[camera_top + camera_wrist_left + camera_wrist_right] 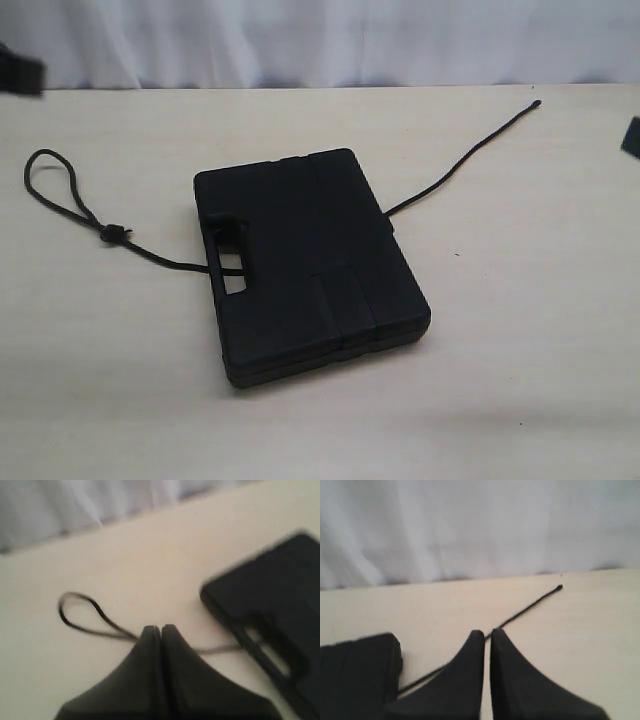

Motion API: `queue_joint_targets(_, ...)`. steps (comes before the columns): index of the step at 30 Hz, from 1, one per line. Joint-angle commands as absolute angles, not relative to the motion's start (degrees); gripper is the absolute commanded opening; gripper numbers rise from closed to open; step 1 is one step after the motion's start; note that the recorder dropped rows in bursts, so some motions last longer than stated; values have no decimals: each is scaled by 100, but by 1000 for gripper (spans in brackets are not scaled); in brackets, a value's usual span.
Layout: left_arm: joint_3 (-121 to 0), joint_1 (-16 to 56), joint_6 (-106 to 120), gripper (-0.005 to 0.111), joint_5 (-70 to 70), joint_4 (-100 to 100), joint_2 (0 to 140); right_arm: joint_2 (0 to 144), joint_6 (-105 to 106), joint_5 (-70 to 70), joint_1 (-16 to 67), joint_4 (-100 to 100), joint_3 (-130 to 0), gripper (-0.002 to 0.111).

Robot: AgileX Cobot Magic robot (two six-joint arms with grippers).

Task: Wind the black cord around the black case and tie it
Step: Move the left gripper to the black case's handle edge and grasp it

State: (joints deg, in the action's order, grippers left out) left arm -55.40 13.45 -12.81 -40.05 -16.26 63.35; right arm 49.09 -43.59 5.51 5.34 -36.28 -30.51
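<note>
All views toward black case [310,262]

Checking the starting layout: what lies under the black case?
The black cord runs beneath the black case: it goes in on the handle side and comes out at the opposite edge. The stretch between is covered, so its path is unseen.

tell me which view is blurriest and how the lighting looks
Left wrist view is blurriest: the black case and black cord look smeared. Right wrist view is sharper on the cord, softer on the right hand up close. Exterior view is evenly lit, slightly washed out, with only a faint shadow by the case's near edge.
</note>
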Motion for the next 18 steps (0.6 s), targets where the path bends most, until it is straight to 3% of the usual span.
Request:
queue_joint_targets(1, -5906, 1434, -131, 0, -5339, -38, 7792, 5489, -3769, 1166, 1085, -3685, -3180, 4)
queue_joint_targets(4, -5906, 1475, -108, 5, -5399, 350, 8526, 5745, -3438, 1739, 1703, -3685, -3368, 4)
queue_joint_targets(7, -5906, 1575, -108, 17, -5314, 746, 9116, 5868, -3253, 1986, 2168, -3685, -3413, 4)
queue_joint_targets(12, -5906, 1752, -185, 38, -4631, 1026, 9774, 5893, -3253, 1997, 2486, -3685, -3413, 4)
queue_joint_targets(18, -5906, 1805, -348, 48, -3591, 1529, 10119, 5907, -3253, 1955, 2545, -3685, -3413, 4)
